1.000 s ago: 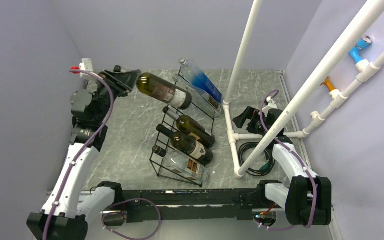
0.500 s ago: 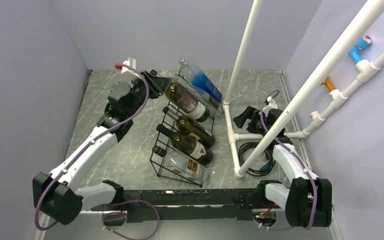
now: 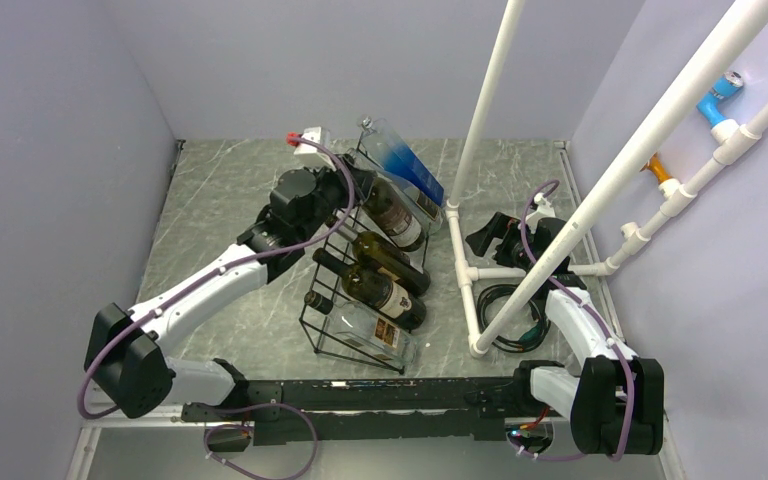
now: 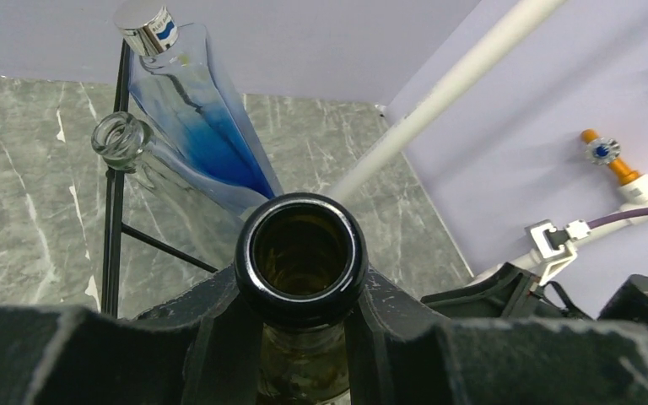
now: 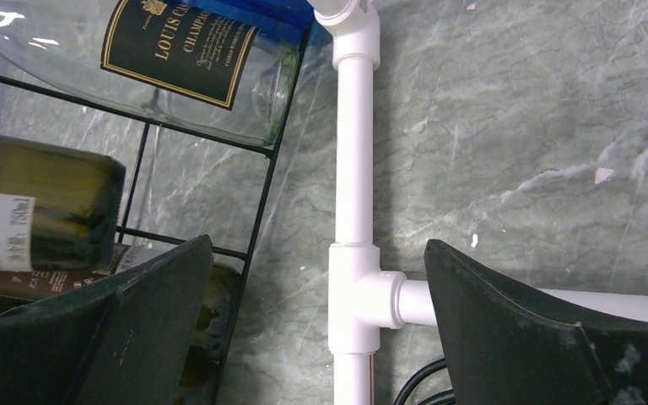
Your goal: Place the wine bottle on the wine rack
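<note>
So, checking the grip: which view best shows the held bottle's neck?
Left wrist: the bottle mouth sits centred, left end effector clamped on its neck. Top view shows its labelled body at the rack, neck hidden by the arm. Right wrist shows bottle bodies and bases, no necks.

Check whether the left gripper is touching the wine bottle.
Touching. The left wrist view shows the left gripper closed on the wine bottle, its fingers pressed against both sides of the neck just below the open mouth.

1. Black, gold-edged label (image 5: 187, 46) on the clear bottle (image 5: 67, 72) lying on the wine rack (image 5: 256, 221): "LOUIS CA…" above "CHAMPA…", both cut off.
2. White label (image 5: 0, 229) on the dark wine bottle (image 5: 76, 202), one slot lower in the wine rack: "750ml".
</note>
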Robot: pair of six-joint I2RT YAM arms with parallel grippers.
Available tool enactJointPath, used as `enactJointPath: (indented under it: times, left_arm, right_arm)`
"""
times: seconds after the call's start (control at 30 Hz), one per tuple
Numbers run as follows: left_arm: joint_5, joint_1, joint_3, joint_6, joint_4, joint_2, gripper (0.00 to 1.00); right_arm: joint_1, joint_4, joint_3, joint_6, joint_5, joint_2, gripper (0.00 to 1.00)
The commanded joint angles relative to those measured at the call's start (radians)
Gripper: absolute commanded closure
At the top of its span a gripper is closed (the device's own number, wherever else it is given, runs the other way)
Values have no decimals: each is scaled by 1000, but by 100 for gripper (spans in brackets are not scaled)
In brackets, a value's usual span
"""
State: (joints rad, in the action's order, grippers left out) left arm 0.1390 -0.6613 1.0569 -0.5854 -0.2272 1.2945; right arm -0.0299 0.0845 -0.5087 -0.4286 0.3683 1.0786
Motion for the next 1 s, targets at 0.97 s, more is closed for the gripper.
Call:
enactJointPath:
  times: [0.97]
  left_arm:
    - [133, -84, 29, -59, -87, 190, 100]
  right_arm:
    - [1, 49, 1, -1, 20, -9, 0]
